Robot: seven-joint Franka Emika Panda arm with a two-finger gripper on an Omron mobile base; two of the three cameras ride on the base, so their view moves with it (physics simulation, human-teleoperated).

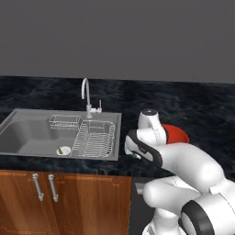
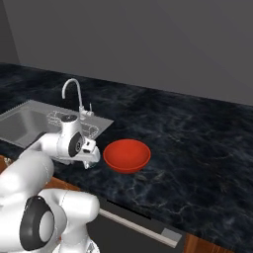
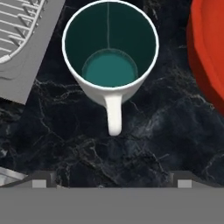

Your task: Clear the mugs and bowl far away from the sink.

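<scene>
Left base view: set behind the arm to its left, facing forward and down across the dark marble counter (image 1: 202, 105) toward the grey back wall; mid-range, taking in the sink (image 1: 27, 133), wire dish rack (image 1: 94, 137), faucet (image 1: 86, 94) and wooden cabinet doors (image 1: 64, 197).

Right base view: set behind the arm to its right, angled leftward; mid-range.

Shared by both: sink, faucet, red bowl (image 2: 126, 155), counter.

Hand view: close, looking straight down on a white mug (image 3: 110, 52), with the bowl's rim and the sink's edge at opposite borders.

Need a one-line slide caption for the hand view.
Open gripper above a white mug, between the sink and red bowl.
</scene>
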